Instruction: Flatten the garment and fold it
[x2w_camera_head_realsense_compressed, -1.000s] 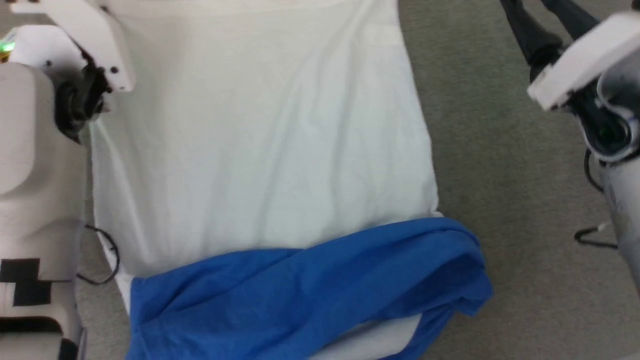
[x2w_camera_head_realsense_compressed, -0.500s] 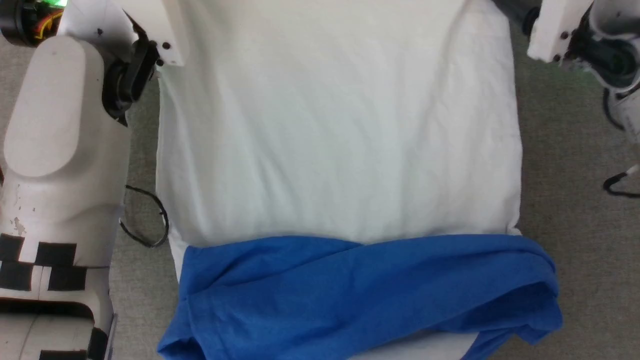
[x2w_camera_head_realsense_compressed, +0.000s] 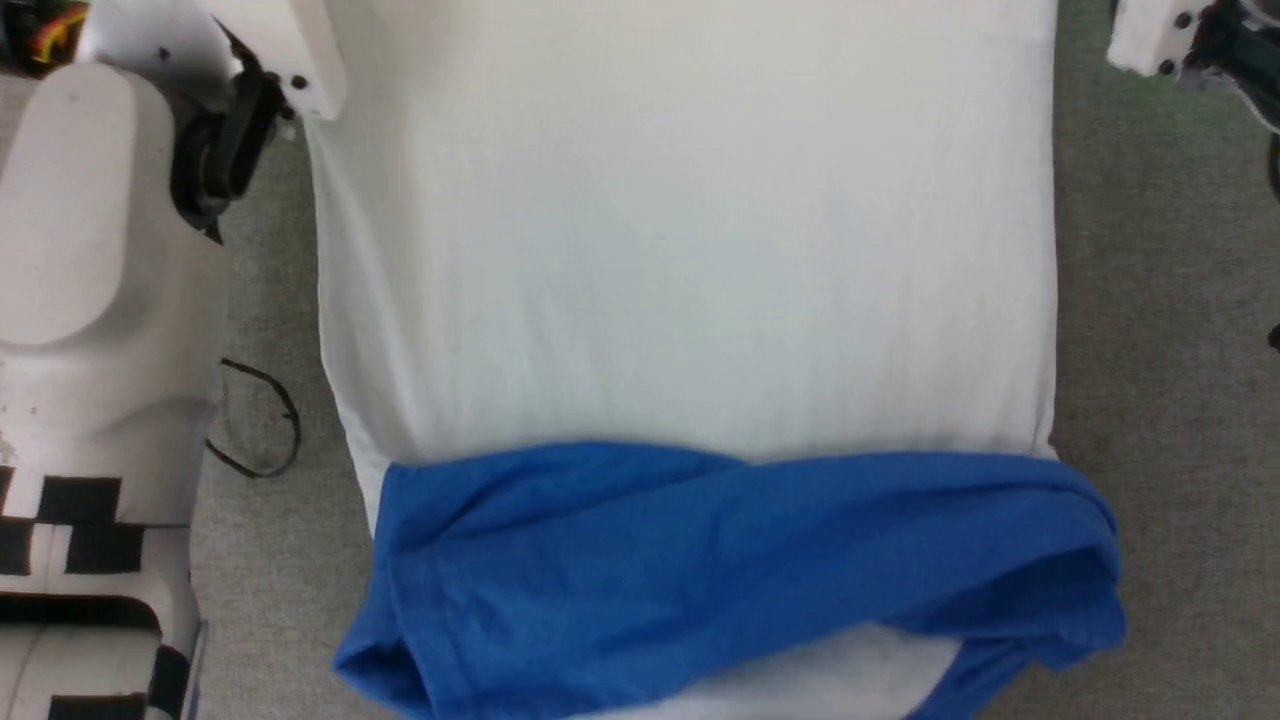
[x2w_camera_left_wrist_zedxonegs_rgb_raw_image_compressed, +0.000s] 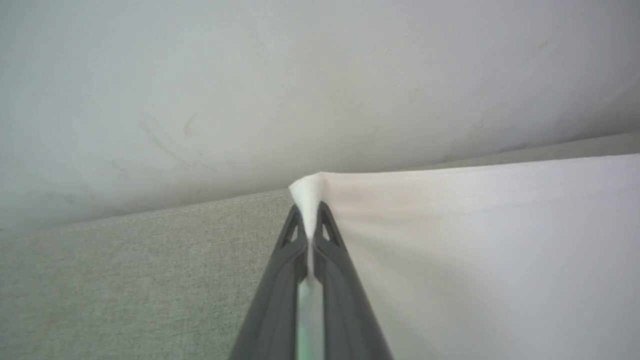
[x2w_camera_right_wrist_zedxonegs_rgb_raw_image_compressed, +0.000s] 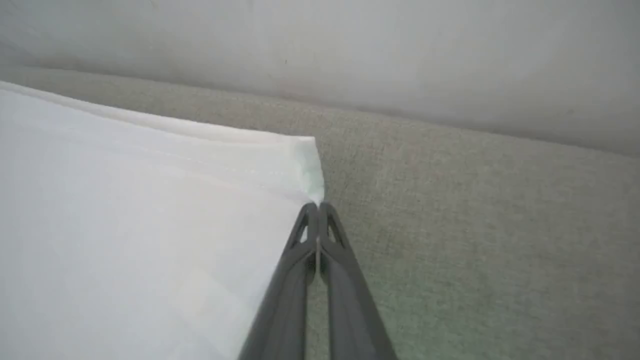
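Note:
The garment (x2w_camera_head_realsense_compressed: 680, 250) lies spread on a grey woven surface, its white body smooth and wide. Its blue sleeves (x2w_camera_head_realsense_compressed: 740, 560) are folded across the near end. In the left wrist view my left gripper (x2w_camera_left_wrist_zedxonegs_rgb_raw_image_compressed: 310, 212) is shut on one far white corner (x2w_camera_left_wrist_zedxonegs_rgb_raw_image_compressed: 306, 192), with cloth pinched between the fingers. In the right wrist view my right gripper (x2w_camera_right_wrist_zedxonegs_rgb_raw_image_compressed: 318, 206) is shut at the very tip of the other far corner (x2w_camera_right_wrist_zedxonegs_rgb_raw_image_compressed: 305, 160). The pale left forearm (x2w_camera_head_realsense_compressed: 90, 200) and right wrist (x2w_camera_head_realsense_compressed: 1190, 40) flank the garment's far end.
Grey woven surface (x2w_camera_head_realsense_compressed: 1150, 350) borders the garment on both sides. A white wall (x2w_camera_left_wrist_zedxonegs_rgb_raw_image_compressed: 300, 75) rises just beyond the far corners. A loop of black cable (x2w_camera_head_realsense_compressed: 260, 420) hangs beside my left forearm.
The head camera has shifted. My right arm has come in from the side to the garment's far right corner. The white body shows fewer wrinkles and lies wider.

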